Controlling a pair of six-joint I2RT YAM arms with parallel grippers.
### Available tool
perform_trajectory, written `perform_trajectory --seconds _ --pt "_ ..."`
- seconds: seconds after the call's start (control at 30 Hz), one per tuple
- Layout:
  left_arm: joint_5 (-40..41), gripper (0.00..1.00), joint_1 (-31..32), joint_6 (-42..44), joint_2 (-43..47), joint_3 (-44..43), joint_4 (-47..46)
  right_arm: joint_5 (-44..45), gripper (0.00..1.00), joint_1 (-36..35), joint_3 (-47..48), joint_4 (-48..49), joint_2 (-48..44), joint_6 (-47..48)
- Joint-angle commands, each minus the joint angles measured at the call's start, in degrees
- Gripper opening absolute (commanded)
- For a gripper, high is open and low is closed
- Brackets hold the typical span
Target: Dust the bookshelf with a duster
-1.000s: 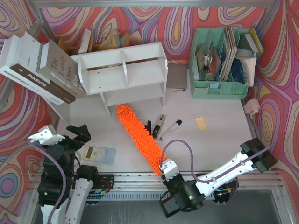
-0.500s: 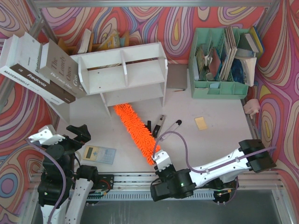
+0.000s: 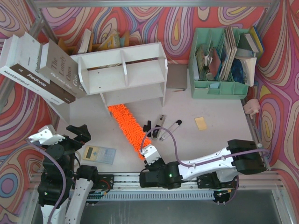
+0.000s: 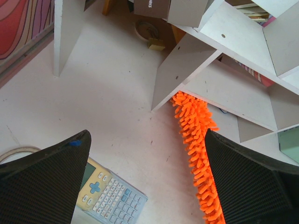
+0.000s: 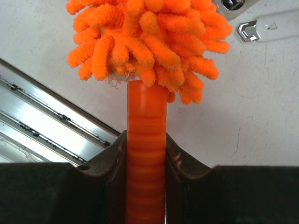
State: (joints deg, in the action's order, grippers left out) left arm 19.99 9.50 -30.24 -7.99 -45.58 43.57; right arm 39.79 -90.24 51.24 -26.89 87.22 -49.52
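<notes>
Tabletop white, walls swirl-patterned

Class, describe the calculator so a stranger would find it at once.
Start at the white bookshelf; in front of its left end, beside the left gripper, lies the calculator. It alone has a pale keypad, and sits left of the orange duster.

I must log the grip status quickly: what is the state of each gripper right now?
Left gripper: open, holding nothing.
Right gripper: closed on the handle of the duster.
</notes>
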Motion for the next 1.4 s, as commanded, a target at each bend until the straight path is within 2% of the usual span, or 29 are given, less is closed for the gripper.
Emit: perform_trajectory --seconds 0.0,0.17,0.23,0.37,0.57,0.77,0.83,0.9,1.13,1.2,1.27,1.33,1.37 --pt "0.0 0.99 0.2 -0.3 0.0 0.4 -0.3 4.2 0.00 0.6 2.2 -3.2 -1.3 -5.8" --pt "-0.2 0.98 0.2 -0.2 0.1 0.6 -0.6 8.6 0.00 0.9 -2.3 -18.7 -9.2 -26.8" --pt "-0.4 0.98 0.2 -0.3 0.0 0.6 -0.7 8.6 0.00 1.1 -4.2 -21.3 -11.4 -31.4" --pt "-0.5 0.99 0.2 -0.3 0.2 0.7 -0.7 7.7 0.00 1.3 -4.4 -16.8 -11.0 -26.6" --pt "-0.4 0.99 0.2 -0.2 0.3 0.7 -0.7 4.7 0.00 1.3 1.9 -1.3 -3.7 -5.6" --pt "-0.1 0.99 0.2 -0.3 0.9 0.7 -0.6 1.7 0.00 1.3 1.5 11.8 -3.2 6.6" --pt "-0.1 0.99 0.2 -0.2 0.9 0.8 -0.7 2.3 0.00 1.3 1.4 11.2 -3.4 5.7" --pt "-0.3 0.99 0.2 -0.3 0.7 0.8 -0.7 4.6 0.00 1.3 1.6 6.5 -3.3 -0.2" --pt "-0.5 0.99 0.4 -0.3 0.2 0.8 -0.9 10.6 0.00 1.3 0.9 -19.9 -5.3 -33.9" --pt "-0.5 0.98 0.3 -0.3 0.1 0.8 -0.9 10.9 0.00 1.3 0.8 -23.8 -5.1 -38.8" --pt "-0.4 0.99 0.3 -0.2 0.1 0.8 -0.9 10.9 0.00 1.3 0.9 -21.2 -4.7 -35.9" --pt "-0.3 0.98 0.3 -0.2 0.0 0.8 -0.9 9.9 0.00 1.3 0.5 -12.5 -4.5 -24.8" --pt "-0.3 0.99 0.4 -0.3 -0.2 0.8 -0.8 8.8 0.00 1.3 -0.1 -4.9 -4.4 -18.8"
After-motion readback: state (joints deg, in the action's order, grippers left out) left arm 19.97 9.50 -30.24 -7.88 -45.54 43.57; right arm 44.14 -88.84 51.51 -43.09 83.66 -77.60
